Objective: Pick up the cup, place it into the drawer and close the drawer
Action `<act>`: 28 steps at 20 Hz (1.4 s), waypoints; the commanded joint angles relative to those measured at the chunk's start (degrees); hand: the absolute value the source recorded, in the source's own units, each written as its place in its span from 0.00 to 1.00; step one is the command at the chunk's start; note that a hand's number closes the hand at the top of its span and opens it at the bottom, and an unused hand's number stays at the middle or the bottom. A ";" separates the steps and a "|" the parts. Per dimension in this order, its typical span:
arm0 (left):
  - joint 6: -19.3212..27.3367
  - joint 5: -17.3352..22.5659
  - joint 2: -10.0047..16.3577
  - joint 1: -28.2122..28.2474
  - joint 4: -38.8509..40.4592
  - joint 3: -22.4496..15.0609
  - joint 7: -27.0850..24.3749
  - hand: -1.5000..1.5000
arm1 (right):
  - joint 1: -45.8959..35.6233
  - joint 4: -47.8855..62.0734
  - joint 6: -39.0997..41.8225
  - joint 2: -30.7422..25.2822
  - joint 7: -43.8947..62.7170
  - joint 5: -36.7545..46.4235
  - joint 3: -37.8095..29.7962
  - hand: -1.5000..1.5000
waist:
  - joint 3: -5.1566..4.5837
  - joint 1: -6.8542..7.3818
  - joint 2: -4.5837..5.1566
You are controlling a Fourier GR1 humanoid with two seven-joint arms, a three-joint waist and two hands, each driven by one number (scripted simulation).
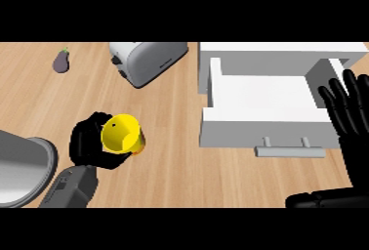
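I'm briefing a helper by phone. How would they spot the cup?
Start at the white open drawer on the right and look left across the wooden counter to the left hand. The cup, tilted in its grip, is the only bright yellow thing, unlike the silver toaster.

A wooden counter with pale grain fills the view. At its far left lies a small purple eggplant, flat on the wood, its green stem pointing toward the far edge. To its right, well apart from it, stands a silver toaster, turned at an angle to the grain, with a dark control on the end face nearer the eggplant. The toaster's far side is cut off by the view's upper edge. At the lower left a grey metal pot shows only in part: a curved rim and a shiny inside, the rest running out of view.
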 commanded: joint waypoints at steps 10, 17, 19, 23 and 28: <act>13.06 1.37 -4.16 -10.10 -26.15 -3.26 27.31 1.00 | -4.88 0.61 -0.22 -1.73 3.22 -3.30 -2.92 0.00 | -0.06 -0.71 0.23; 19.69 -2.87 -4.77 -18.84 -29.90 -3.57 37.19 1.00 | -1.59 2.18 0.56 -0.32 -0.96 0.14 -0.57 0.00 | -0.07 -0.91 0.28; 18.59 -3.93 -5.44 -18.22 -28.85 -3.36 36.39 1.00 | 1.86 1.37 1.00 0.99 -2.96 1.44 1.08 0.00 | -0.07 -0.90 0.30; 24.07 -8.31 -6.96 -27.49 -24.85 -4.26 40.71 1.00 | -0.23 2.12 0.65 0.26 -2.00 1.50 0.42 0.00 | -0.06 -1.13 0.34; 23.91 -9.48 -9.56 -32.40 -16.67 -3.95 38.82 1.00 | -1.78 3.30 0.27 0.91 -2.00 2.02 1.50 0.00 | -0.07 -1.10 0.40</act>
